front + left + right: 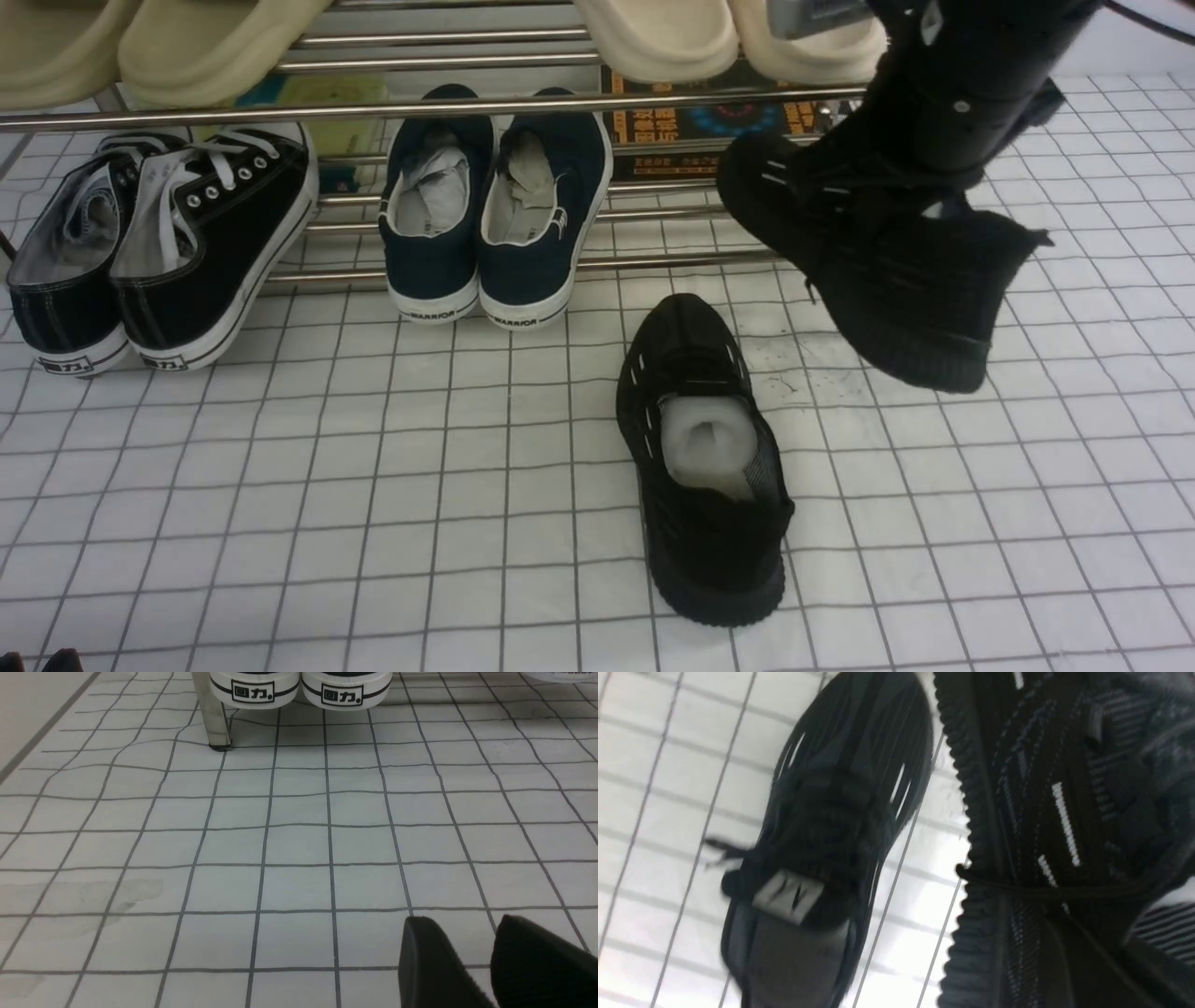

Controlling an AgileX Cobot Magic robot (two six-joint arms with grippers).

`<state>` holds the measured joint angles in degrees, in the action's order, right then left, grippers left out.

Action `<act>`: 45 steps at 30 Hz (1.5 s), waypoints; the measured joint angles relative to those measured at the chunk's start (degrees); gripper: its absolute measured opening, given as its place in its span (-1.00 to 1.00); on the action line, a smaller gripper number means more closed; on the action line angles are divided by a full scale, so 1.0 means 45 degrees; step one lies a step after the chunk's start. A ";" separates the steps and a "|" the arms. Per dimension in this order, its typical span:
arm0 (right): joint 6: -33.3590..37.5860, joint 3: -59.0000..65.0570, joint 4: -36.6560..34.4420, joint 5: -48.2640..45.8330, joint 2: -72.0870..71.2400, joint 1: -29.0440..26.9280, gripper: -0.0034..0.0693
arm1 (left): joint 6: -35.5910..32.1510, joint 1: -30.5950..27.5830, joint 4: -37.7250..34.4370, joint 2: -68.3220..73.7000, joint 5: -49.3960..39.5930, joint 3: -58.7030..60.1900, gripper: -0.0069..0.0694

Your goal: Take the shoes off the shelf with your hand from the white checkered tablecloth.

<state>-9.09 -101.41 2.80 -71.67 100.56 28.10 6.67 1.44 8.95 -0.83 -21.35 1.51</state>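
One black knit sneaker point(920, 299) hangs in the black right gripper point(864, 210), closed on it.
Its mate point(714, 551) rests on white grid-checkered cloth point(448, 523); the black left gripper is partly open.

At lower center, the sneaker point(714, 560) is black with white dashes. The tablecloth point(420, 523) has dark gridlines on white.

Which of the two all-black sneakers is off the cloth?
The black sneaker clamped in the right gripper, hanging tilted above the cloth; its mate rests flat on it.
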 joint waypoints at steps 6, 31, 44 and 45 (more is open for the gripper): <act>-0.0499 0.2777 -0.0411 0.0116 -0.1156 0.0544 -0.91 | 0.0000 0.0000 0.0000 0.0000 -0.0010 0.0000 -0.19; -0.2106 0.5694 0.0896 0.3964 -0.1245 0.0680 -0.88 | 0.0000 0.0000 0.0000 0.0000 -0.0010 0.0000 -0.19; -0.3307 0.5708 0.2164 0.4292 -0.0708 0.0680 -0.87 | 0.0000 0.0000 0.0000 0.0000 -0.0010 0.0000 -0.19; -0.3431 0.5708 0.2148 0.4397 -0.0467 0.0680 -0.87 | 0.0000 0.0000 0.0000 0.0000 -0.0010 0.0000 -0.19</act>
<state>-24.53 -75.72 12.47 -51.88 98.46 31.16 6.67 1.44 8.95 -0.83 -21.40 1.51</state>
